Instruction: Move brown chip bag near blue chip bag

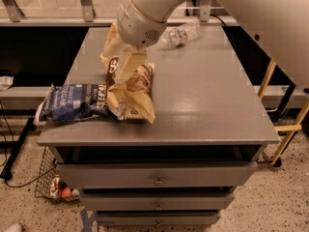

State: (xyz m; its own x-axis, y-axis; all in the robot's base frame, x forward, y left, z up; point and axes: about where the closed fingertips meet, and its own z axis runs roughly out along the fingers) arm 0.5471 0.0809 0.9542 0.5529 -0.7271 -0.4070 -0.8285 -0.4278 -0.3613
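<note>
Brown chip bag (pixel 134 94) sits directly beneath the end effector (pixel 127 65).

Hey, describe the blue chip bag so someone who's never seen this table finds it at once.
On the grey cabinet top, look at the near-left corner in the camera view, beside the gripper, which is at the tall tan-and-brown chip bag. The dark navy crinkly chip bag lies flat there against the tan bag, the only blue thing; the clear plastic bottle lies far back.
</note>
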